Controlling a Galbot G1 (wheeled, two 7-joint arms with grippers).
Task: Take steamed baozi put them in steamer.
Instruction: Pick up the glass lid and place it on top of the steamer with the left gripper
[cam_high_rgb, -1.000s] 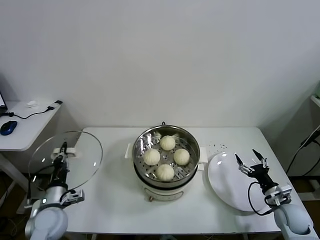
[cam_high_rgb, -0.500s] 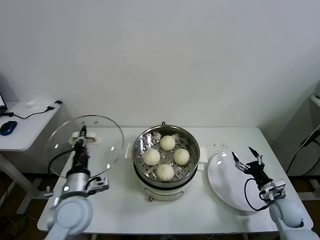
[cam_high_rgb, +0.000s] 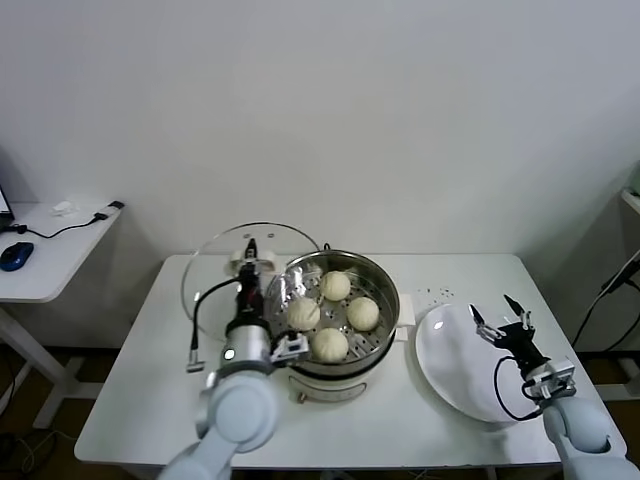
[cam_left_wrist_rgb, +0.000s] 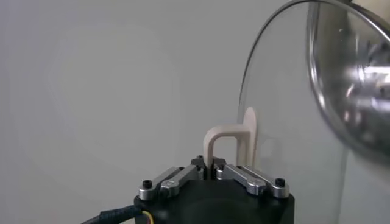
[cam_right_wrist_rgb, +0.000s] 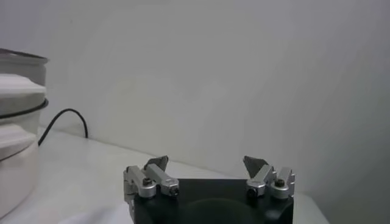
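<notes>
Four cream-white baozi (cam_high_rgb: 334, 314) lie on the perforated tray inside the shiny steel steamer (cam_high_rgb: 384, 276) at the table's middle. My left gripper (cam_high_rgb: 250, 262) is shut on the white handle (cam_left_wrist_rgb: 226, 140) of the round glass lid (cam_high_rgb: 215, 262) and holds the lid raised and about level at the steamer's left rim. The lid also shows in the left wrist view (cam_left_wrist_rgb: 289, 115). My right gripper (cam_high_rgb: 503, 326) is open and empty above the white plate (cam_high_rgb: 455, 365) at the right. In the right wrist view its fingers (cam_right_wrist_rgb: 208, 176) stand wide apart.
A side desk (cam_high_rgb: 45, 250) with a blue mouse (cam_high_rgb: 16, 255) and a cable stands at the far left. The steamer's white base (cam_right_wrist_rgb: 15, 152) shows at the edge of the right wrist view. Bare table lies at the front left.
My left arm has carried the glass lid from the table's left end rightward to the steamer's left rim. The right gripper has barely moved.
</notes>
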